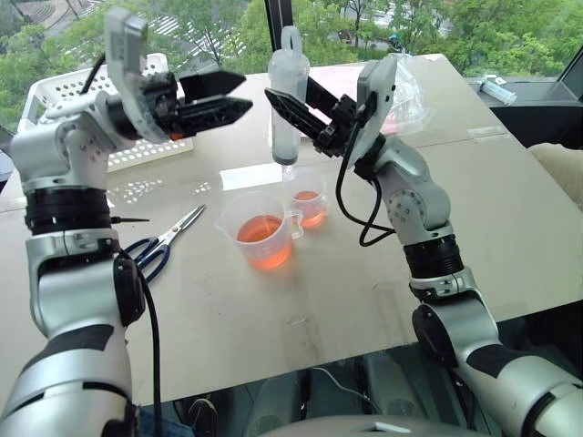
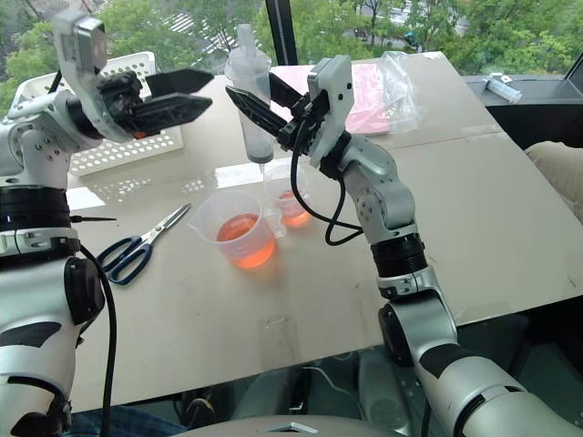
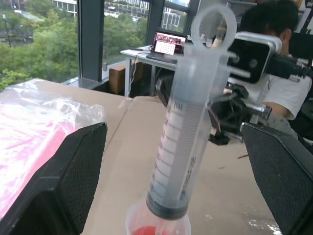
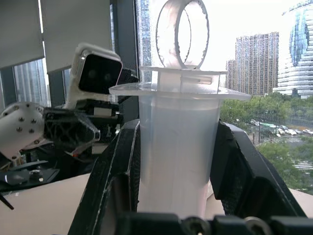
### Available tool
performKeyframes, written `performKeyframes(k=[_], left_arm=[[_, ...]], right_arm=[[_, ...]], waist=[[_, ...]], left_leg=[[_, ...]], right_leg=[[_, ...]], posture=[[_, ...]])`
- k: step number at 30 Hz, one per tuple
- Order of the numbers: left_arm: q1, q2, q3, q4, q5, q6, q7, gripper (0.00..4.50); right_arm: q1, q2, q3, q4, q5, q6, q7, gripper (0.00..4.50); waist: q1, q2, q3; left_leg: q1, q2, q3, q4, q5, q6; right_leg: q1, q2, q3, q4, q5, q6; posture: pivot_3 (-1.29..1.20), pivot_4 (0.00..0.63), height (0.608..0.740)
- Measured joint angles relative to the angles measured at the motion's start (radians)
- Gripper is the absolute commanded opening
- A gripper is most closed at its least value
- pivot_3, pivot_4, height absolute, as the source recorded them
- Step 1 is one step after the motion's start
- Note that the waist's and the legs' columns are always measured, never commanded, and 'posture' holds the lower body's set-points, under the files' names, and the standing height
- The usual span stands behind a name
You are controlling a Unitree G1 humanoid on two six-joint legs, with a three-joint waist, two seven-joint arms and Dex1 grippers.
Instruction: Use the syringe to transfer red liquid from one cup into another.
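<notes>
My right gripper [image 1: 291, 100] is shut on the barrel of the syringe [image 1: 287, 109] and holds it upright above the table. Its plunger is pushed in, with the dark stopper [image 3: 168, 208] at the bottom. The nozzle hangs just over the smaller cup [image 1: 308, 198], which holds some red liquid [image 1: 308, 197]. To its left stands the larger beaker [image 1: 260, 228], with red liquid [image 1: 262, 238] low inside. My left gripper [image 1: 246, 93] is open, level, pointing at the syringe from the left and apart from it. In the left wrist view its fingers [image 3: 63, 181] flank the syringe [image 3: 190, 122].
Blue-handled scissors [image 1: 159, 244] lie left of the beaker. A white perforated basket [image 1: 55, 91] stands at the back left. A plastic bag with pink contents [image 1: 410, 91] lies at the back right. Another syringe [image 1: 496, 88] rests on the dark sill. A person [image 3: 279, 73] sits behind.
</notes>
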Motion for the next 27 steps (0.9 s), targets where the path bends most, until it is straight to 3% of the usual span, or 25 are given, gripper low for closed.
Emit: performKeyframes(k=[13, 15, 16, 17, 18, 20, 21, 22, 24, 27], left_arm=[[0.020, -0.123, -0.078, -0.032, 0.004, -0.010, 0.030, 4.45], [0.018, -0.132, -0.086, -0.031, 0.005, -0.017, 0.035, 4.02], [0.007, -0.145, -0.087, -0.032, 0.002, -0.018, 0.038, 3.47], [0.006, -0.146, -0.087, -0.032, 0.001, -0.018, 0.039, 3.29], [0.006, -0.149, -0.087, -0.032, 0.000, -0.018, 0.037, 2.81], [0.006, -0.156, -0.095, -0.040, -0.003, -0.019, 0.025, 1.87], [0.006, -0.158, -0.100, -0.056, -0.012, -0.017, 0.014, 1.66], [0.005, -0.154, -0.100, -0.058, -0.018, -0.009, 0.016, 1.50], [0.007, -0.148, -0.100, -0.058, -0.018, 0.000, 0.017, 1.49], [0.009, -0.145, -0.100, -0.059, -0.019, 0.002, 0.018, 1.49]], right_arm=[[-0.016, 0.012, 0.039, -0.073, 0.030, 0.063, -0.006, 1.51], [-0.016, 0.014, 0.046, -0.075, 0.029, 0.063, -0.005, 1.51], [-0.016, 0.010, 0.053, -0.075, 0.029, 0.067, -0.005, 1.51], [-0.016, 0.009, 0.053, -0.075, 0.029, 0.067, -0.005, 1.51], [-0.016, 0.007, 0.052, -0.075, 0.029, 0.071, -0.006, 1.51], [-0.016, 0.002, 0.049, -0.075, 0.030, 0.080, -0.011, 2.51], [-0.016, 0.001, 0.043, -0.073, 0.030, 0.084, -0.014, 2.74], [-0.015, -0.001, 0.044, -0.074, 0.030, 0.083, -0.010, 3.28], [-0.015, -0.002, 0.044, -0.074, 0.030, 0.083, -0.007, 4.20], [-0.015, -0.003, 0.043, -0.074, 0.030, 0.083, -0.006, 4.50]], waist=[[0.002, 0.000, 0.000], [0.000, 0.000, 0.000], [0.001, 0.000, 0.000], [0.001, 0.000, 0.000], [0.001, 0.000, 0.000], [0.001, 0.000, 0.000], [0.002, 0.000, 0.000], [0.000, 0.000, 0.000], [-0.002, 0.000, 0.000], [0.000, 0.000, 0.000]], left_leg=[[0.000, 0.000, 0.000, 0.000, 0.000, 0.000], [0.000, 0.000, 0.000, 0.000, 0.000, 0.000], [0.000, 0.000, 0.000, 0.000, 0.000, 0.000], [0.000, 0.000, 0.000, 0.000, 0.000, 0.000], [0.000, 0.000, 0.000, 0.000, 0.000, 0.000], [0.000, 0.000, 0.000, 0.000, 0.000, 0.000], [0.000, 0.000, 0.000, 0.000, 0.000, 0.000], [0.000, 0.000, 0.000, 0.000, 0.000, 0.000], [0.000, 0.000, 0.000, 0.000, 0.000, 0.000], [0.000, 0.000, 0.000, 0.000, 0.000, 0.000]], right_leg=[[0.000, 0.000, 0.000, 0.000, 0.000, 0.000], [0.000, 0.000, 0.000, 0.000, 0.000, 0.000], [0.000, 0.000, 0.000, 0.000, 0.000, 0.000], [0.000, 0.000, 0.000, 0.000, 0.000, 0.000], [0.000, 0.000, 0.000, 0.000, 0.000, 0.000], [0.000, 0.000, 0.000, 0.000, 0.000, 0.000], [0.000, 0.000, 0.000, 0.000, 0.000, 0.000], [0.000, 0.000, 0.001, 0.000, 0.000, 0.000], [0.000, 0.000, 0.001, 0.000, 0.000, 0.000], [0.000, 0.000, 0.000, 0.001, 0.000, 0.000]], posture=[[0.00, 0.150, 0.740], [0.00, 0.150, 0.740], [0.00, 0.150, 0.740], [0.00, 0.150, 0.740], [0.00, 0.150, 0.740], [0.00, 0.150, 0.740], [0.00, 0.150, 0.740], [0.00, 0.150, 0.740], [0.00, 0.150, 0.740], [0.00, 0.150, 0.740]])
